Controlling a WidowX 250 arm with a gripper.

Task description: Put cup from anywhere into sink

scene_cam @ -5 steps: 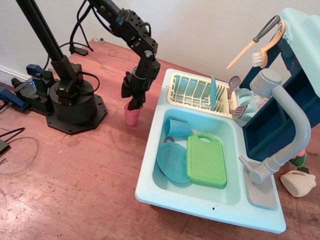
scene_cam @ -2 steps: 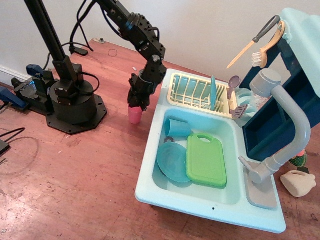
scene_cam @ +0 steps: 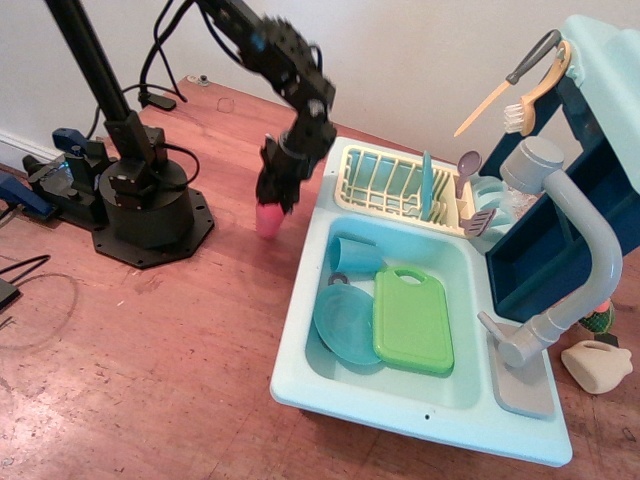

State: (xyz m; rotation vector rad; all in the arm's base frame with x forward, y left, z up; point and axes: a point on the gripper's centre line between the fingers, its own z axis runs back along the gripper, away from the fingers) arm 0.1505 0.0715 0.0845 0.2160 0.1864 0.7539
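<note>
The pink cup hangs upright in my gripper, lifted a little off the wooden floor just left of the sink's left rim. The black gripper is shut on the cup's top, and only the cup's lower half shows below the fingers. The pale aqua sink lies to the right, with a rectangular basin, a grey faucet and a cream-yellow dish rack. The picture of the arm and cup is blurred by motion.
In the basin lie a light blue cup, a teal plate and a green cutting board. The arm's black base stands to the left. A dark blue box stands behind the faucet. Utensils stand in the rack.
My gripper closed on the pink cup and has lifted it off the floor, shifting slightly toward the sink. The arm's elbow has swung right.
</note>
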